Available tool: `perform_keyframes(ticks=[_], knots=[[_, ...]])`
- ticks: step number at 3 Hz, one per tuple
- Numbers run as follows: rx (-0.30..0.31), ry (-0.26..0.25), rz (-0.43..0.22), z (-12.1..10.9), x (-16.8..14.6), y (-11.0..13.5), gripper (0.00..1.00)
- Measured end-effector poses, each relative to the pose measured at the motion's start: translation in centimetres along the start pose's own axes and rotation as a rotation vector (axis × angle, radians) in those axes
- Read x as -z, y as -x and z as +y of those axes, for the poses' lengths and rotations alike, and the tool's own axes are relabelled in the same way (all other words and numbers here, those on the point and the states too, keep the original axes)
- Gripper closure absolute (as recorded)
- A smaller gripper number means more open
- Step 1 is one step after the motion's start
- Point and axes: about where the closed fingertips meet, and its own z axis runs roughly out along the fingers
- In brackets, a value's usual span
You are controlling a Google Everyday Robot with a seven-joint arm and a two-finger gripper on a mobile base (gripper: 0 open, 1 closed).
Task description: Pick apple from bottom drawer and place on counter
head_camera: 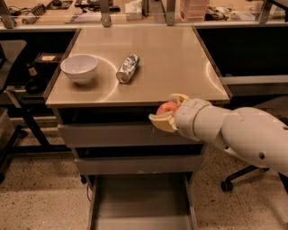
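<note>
My gripper (pixel 167 110) is shut on the red-orange apple (pixel 166 108) and holds it in front of the counter's (pixel 171 63) front edge, at about the level of that edge. The white arm comes in from the right. The bottom drawer (pixel 139 211) is pulled open below, and its grey floor shows nothing on it. The two shallower drawers (pixel 112 134) above it are closed.
A white bowl (pixel 79 68) stands on the left of the counter. A crushed silver can (pixel 128 68) lies next to it. A cluttered light-wood desk (pixel 135 9) runs behind. An office chair's base (pixel 234 179) is at the right, another chair at the left edge.
</note>
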Motion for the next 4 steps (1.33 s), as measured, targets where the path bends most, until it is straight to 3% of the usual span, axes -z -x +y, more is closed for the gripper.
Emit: perform_keyframes(ticks=[1, 2, 4], knots=[[-0.011, -0.062, -0.005, -8.3, -2.3, 4.1, 1.0], [-0.01, -0.061, -0.006, -8.3, -2.3, 4.2, 1.0], [-0.083, -0.028, -0.005, -13.3, -4.8, 6.2, 1.0]])
